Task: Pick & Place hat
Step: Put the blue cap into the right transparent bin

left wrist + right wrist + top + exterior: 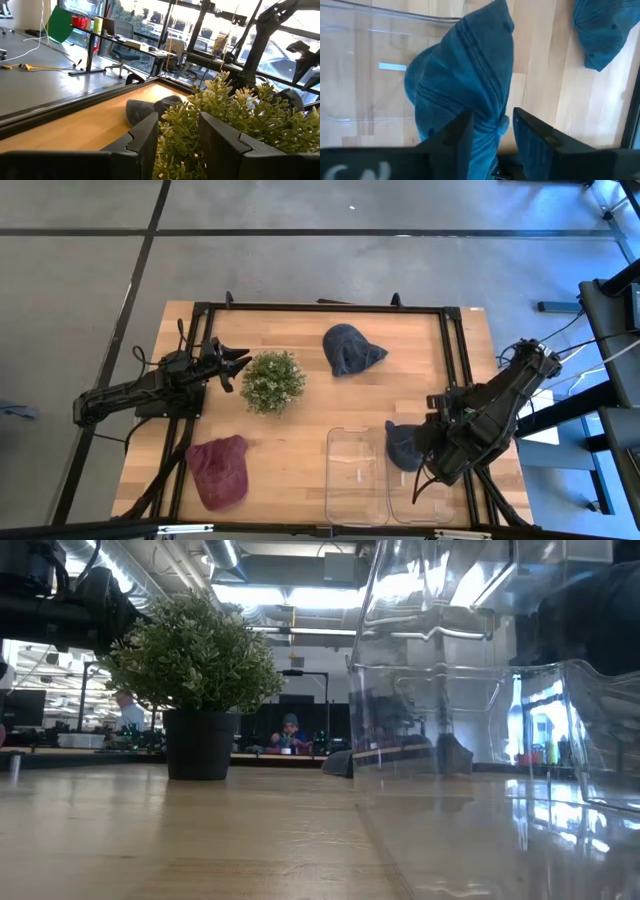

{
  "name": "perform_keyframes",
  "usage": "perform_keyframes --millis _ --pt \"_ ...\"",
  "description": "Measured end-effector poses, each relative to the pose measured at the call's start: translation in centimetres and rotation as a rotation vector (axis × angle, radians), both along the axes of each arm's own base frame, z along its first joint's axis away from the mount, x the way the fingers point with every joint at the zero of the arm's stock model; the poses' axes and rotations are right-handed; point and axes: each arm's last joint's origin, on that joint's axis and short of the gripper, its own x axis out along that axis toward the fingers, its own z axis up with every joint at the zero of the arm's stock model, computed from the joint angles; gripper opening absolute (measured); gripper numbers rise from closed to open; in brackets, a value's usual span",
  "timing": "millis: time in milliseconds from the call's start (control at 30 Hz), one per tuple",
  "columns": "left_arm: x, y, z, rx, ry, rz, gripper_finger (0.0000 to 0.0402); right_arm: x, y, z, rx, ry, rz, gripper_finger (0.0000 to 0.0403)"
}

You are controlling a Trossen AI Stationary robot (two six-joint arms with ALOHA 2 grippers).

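The wooden table (300,380) carries everything, and places here are given from the potted plant (272,381) near its middle. A clear plastic bin (357,476) of 2 compartments sits well to the plant's right at the table's front edge. The right gripper (428,448) hangs over the bin's right compartment, its fingers opening to release a blue hat (465,85) into the bin. A maroon hat (220,468) lies on the table in front of the plant, toward the left. A second blue hat (349,348) lies just right of the plant, toward the back. The left gripper (232,366) hovers just left of the plant, fingers spread.
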Motion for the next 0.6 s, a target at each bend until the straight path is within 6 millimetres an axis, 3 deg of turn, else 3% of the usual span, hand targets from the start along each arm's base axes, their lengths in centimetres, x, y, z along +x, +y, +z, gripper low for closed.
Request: perform_keyframes --millis 133,333,500,600 --pt "0.0 0.0 0.0 -0.005 -0.002 0.000 0.0136 0.1 -1.0 2.5 0.077 -0.078 -0.030 0.0145" --pt "0.0 0.0 0.0 -0.013 -0.006 0.000 0.0136 1.2 -4.7 6.8 0.209 -0.278 -0.114 0.0144" --pt "0.0 0.0 0.0 -0.013 -0.006 0.000 0.0136 3.7 -8.6 8.1 0.274 -0.477 -0.245 0.0144" --pt "0.0 0.0 0.0 -0.014 -0.006 0.000 0.0136 5.3 -11.0 7.8 0.292 -0.550 -0.404 0.0144"
